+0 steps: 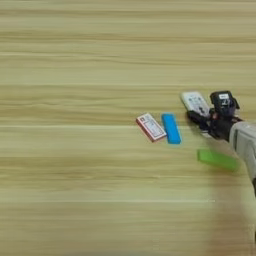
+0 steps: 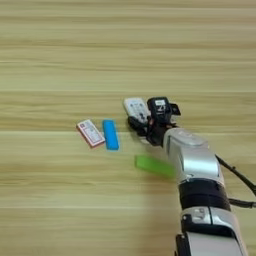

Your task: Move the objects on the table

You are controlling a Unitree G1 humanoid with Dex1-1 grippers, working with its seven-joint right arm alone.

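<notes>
The white remote (image 1: 194,102) lies tilted on the table (image 1: 75,60), and its near end is covered by my right gripper (image 1: 210,114). The gripper reaches in from the right on the silver forearm (image 2: 192,155). A black square shape with a white mark (image 2: 159,105) sits at the gripper's far side. It is part of the gripper. The blue bar (image 1: 171,128) and the red-and-white card box (image 1: 150,127) lie side by side left of the gripper. Just below the gripper, by the forearm, lies the green bar (image 1: 217,159).
The wood-grain table fills both views, and all the items cluster at the middle right. A black cable (image 2: 239,177) trails off the forearm toward the right edge.
</notes>
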